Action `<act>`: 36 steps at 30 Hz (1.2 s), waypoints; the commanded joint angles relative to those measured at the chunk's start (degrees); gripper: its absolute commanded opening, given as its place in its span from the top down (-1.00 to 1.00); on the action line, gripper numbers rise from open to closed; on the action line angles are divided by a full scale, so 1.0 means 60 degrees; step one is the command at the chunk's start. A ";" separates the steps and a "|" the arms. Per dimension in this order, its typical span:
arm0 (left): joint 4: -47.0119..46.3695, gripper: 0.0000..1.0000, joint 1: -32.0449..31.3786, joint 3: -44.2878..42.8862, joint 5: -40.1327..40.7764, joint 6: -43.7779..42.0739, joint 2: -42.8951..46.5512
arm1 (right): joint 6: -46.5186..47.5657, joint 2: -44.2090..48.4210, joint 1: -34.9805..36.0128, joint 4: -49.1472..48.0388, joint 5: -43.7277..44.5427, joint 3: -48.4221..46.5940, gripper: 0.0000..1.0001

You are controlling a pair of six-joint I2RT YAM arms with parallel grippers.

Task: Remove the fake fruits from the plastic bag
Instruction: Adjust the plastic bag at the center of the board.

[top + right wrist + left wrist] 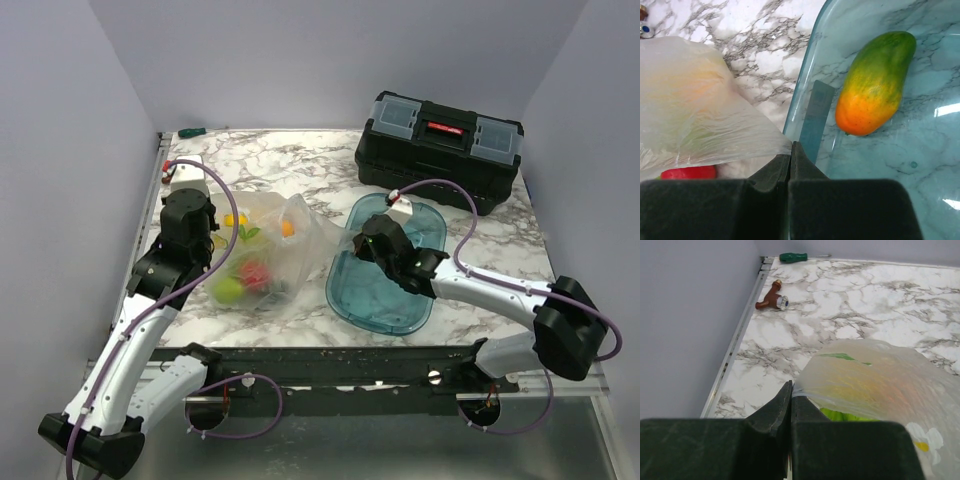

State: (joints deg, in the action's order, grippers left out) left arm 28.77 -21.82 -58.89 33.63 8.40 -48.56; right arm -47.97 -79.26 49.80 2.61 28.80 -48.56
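The see-through plastic bag (270, 245) lies mid-table between both arms. It holds a red fruit (255, 274), a green fruit (229, 288), an orange one (287, 228) and a yellow one (236, 220). My left gripper (791, 390) is shut on the bag's left edge (875, 375), with a green fruit (850, 416) just beyond. My right gripper (790, 147) is shut on the bag's right corner (700, 115) beside the tray rim. An orange-green mango-like fruit (875, 82) lies in the blue tray (900, 165). A red fruit (687, 172) shows inside the bag.
The blue oval tray (380, 300) sits right of the bag. A black toolbox (440, 145) stands at the back right. A green-handled screwdriver (794, 257) and a small brown fitting (771, 297) lie near the back left wall.
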 commanded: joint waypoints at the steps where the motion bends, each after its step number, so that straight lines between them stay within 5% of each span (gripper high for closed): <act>1: -0.0308 1.00 0.0411 0.0026 0.0800 0.0100 0.0268 | 0.0001 0.0383 0.0028 -0.0180 -0.0195 0.0188 0.99; 7: -0.0380 1.00 0.0429 0.0031 -0.0101 -0.0021 0.0205 | 0.0105 0.0051 0.0020 -0.0206 -0.0508 0.0000 0.99; 12: -0.0654 1.00 0.0556 0.0135 0.1352 -0.0313 0.0407 | 0.0118 0.0496 -0.0243 0.0205 -0.0248 0.0214 0.98; 17: -0.0559 1.00 0.0906 0.0068 0.1349 -0.0114 0.0361 | 0.0146 0.1155 -0.0695 0.0092 -0.0596 0.0722 0.99; 25: -0.0562 1.00 0.0972 0.0117 -0.0175 0.0022 0.0221 | 0.0165 0.0521 -0.0786 -0.0152 -0.1919 0.0367 0.98; 31: -0.0366 1.00 0.0884 0.0003 -0.2954 -0.0097 -0.0157 | 0.1140 0.0513 -0.0773 0.0977 -0.3189 -0.0917 0.30; 36: -0.0285 1.00 0.0876 -0.0057 -0.3523 0.0060 -0.0257 | 0.2015 0.0927 -0.0771 0.1934 -0.3314 -0.1780 -0.29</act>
State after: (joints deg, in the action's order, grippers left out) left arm 27.03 -16.60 -58.30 20.38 8.16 -49.98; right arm -41.74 -76.18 45.30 7.88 11.73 -54.65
